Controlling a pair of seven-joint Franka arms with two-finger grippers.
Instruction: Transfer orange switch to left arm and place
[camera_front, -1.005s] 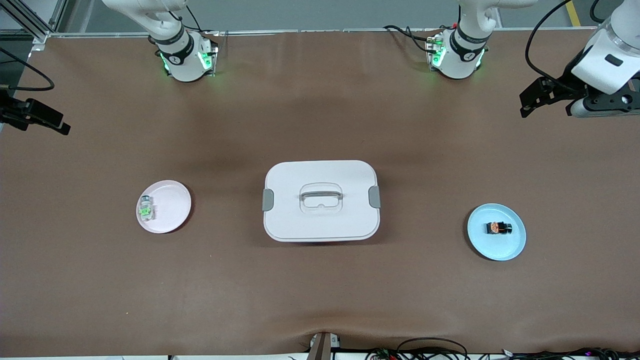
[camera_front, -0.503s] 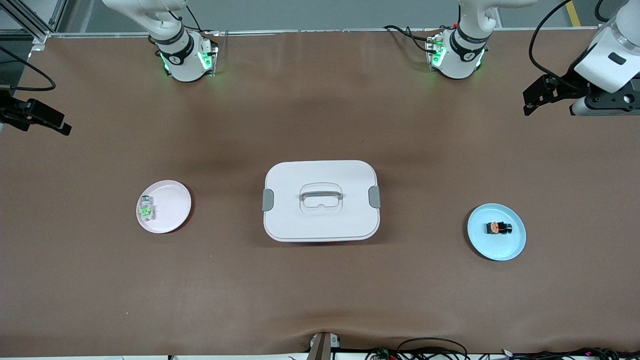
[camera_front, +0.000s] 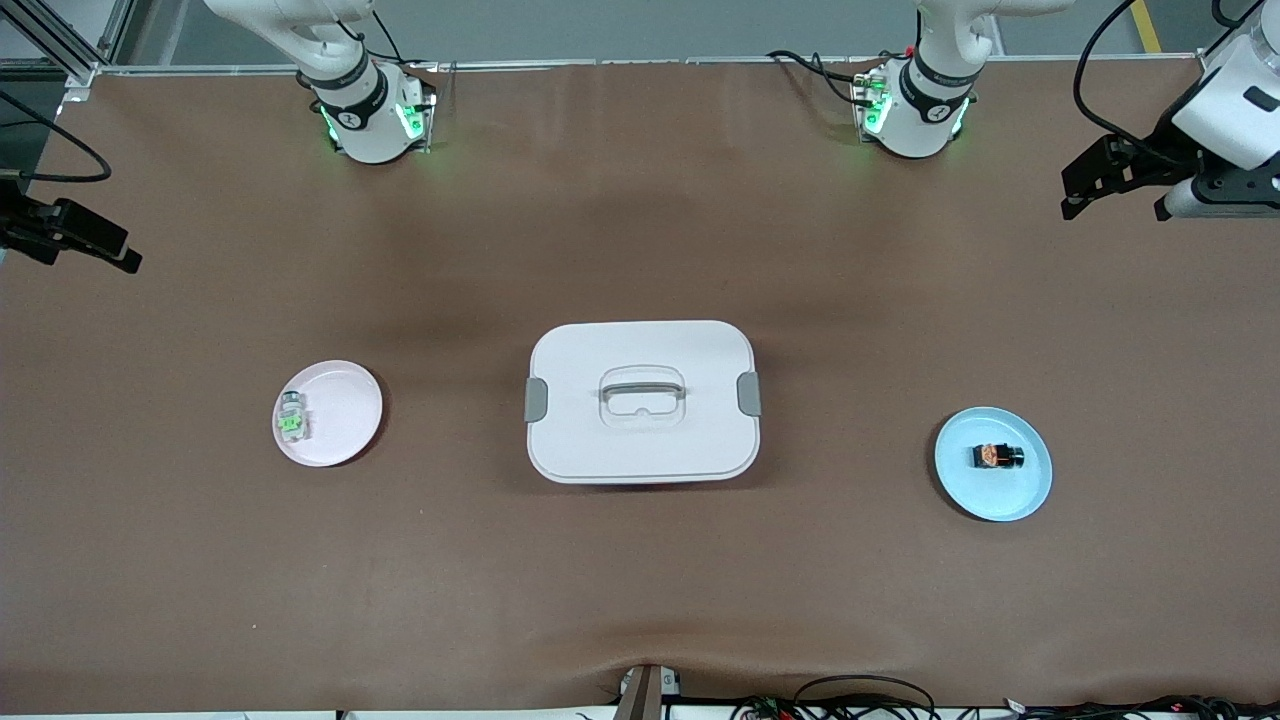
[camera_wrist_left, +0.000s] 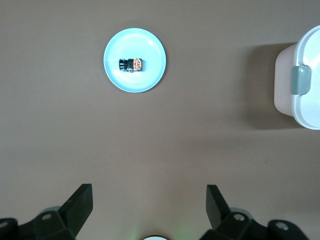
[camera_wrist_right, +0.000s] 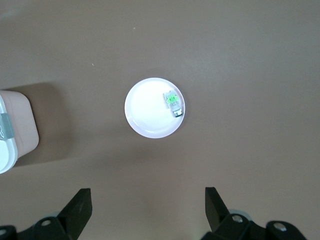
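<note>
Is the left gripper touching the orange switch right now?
Apart. The left wrist view shows the open left gripper high above bare table, with the orange switch lying alone on its blue plate.

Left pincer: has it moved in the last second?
Yes. The left pincer, open, has drifted toward the table edge at the left arm's end, away from the box.

Count's on: two plates, one pale blue plate (camera_front: 1030, 490) and one pink plate (camera_front: 350, 400). Two small switches, one orange switch (camera_front: 997, 457) and one green-centred switch (camera_front: 291, 421). One lidded white box (camera_front: 642, 350), two grey clips. Two arms, two grippers.
</note>
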